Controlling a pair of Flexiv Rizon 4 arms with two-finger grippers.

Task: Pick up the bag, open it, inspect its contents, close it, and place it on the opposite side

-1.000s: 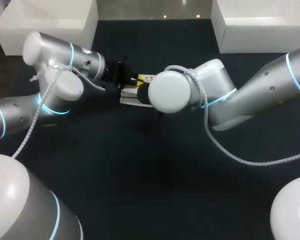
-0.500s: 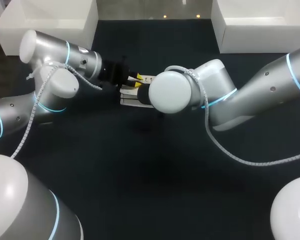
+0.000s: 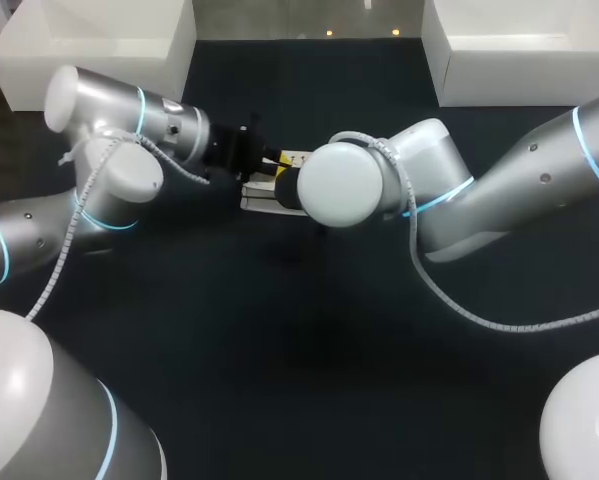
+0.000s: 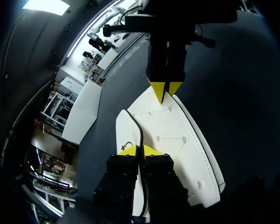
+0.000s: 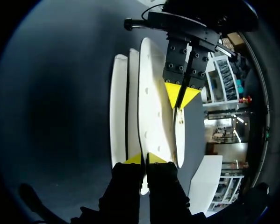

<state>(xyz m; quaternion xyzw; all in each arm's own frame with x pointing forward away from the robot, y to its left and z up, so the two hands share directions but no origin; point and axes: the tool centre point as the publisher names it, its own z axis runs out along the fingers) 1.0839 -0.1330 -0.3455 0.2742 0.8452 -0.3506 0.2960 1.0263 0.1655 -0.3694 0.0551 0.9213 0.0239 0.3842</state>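
Since left hand (image 4: 139, 150) & right hand (image 5: 146, 158) are each clamped on the white bag (image 3: 262, 203) at mid tabletop (image 3: 309, 380), spread its 2 sides slowly w/ even tension so neither grip slips.

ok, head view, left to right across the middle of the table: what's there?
left arm → bag → right arm
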